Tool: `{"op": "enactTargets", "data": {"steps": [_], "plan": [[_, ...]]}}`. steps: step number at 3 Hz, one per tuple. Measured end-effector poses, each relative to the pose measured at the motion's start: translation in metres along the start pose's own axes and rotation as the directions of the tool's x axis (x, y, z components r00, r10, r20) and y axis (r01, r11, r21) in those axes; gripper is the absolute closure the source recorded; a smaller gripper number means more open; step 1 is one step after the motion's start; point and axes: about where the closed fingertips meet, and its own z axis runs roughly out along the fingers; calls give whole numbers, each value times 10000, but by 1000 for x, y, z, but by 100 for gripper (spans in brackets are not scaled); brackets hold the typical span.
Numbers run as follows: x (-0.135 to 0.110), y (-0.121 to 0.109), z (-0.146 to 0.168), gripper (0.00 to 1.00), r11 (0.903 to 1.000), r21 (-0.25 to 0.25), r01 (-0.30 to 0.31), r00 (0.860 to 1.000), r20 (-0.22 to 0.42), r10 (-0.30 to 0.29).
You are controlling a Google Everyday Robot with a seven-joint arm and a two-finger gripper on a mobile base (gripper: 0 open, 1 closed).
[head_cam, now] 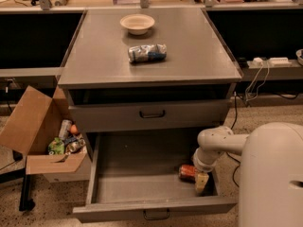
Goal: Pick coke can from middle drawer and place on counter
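Risk sat mostly in the grasp itself. The coke can [187,172] lay on its side on the floor of the middle drawer [137,176], near the drawer's front right corner and close to its right wall. The gripper [200,179] sat low inside the drawer at that same corner, touching or just beside the can's right end, with the white arm [218,143] bent over the right wall above it. How far the gripper stood open, and whether it had hold of the can at all, could not be told, since the wrist hid most of it.

A can on its side rolls, so a squeeze off its middle would likely have nudged it toward the front wall or spun it free rather than caught it. The right wall stood near enough for the gripper to scrape or jam against it. The upper drawer front [151,113] and the counter [199,56] stood over the drawer's back edge, so a lift begun too far back could have knocked the can or wrist against them.

On the counter, a silver-and-blue can [147,53] lay on its side near the middle and a pale bowl [137,23] sat toward the back edge. Setting the coke can down flat, or close to either, could have sent something rolling toward an edge. The counter's front right corner looked the safer spot.
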Motion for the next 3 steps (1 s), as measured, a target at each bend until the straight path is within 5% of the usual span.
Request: {"op": "enactTargets", "data": {"steps": [2,3], "plan": [[6,5,5,63,10000,-66,-30,9997,-251,29],[2,10,-6,86,9997,10,226,9995,232,-226]]}}
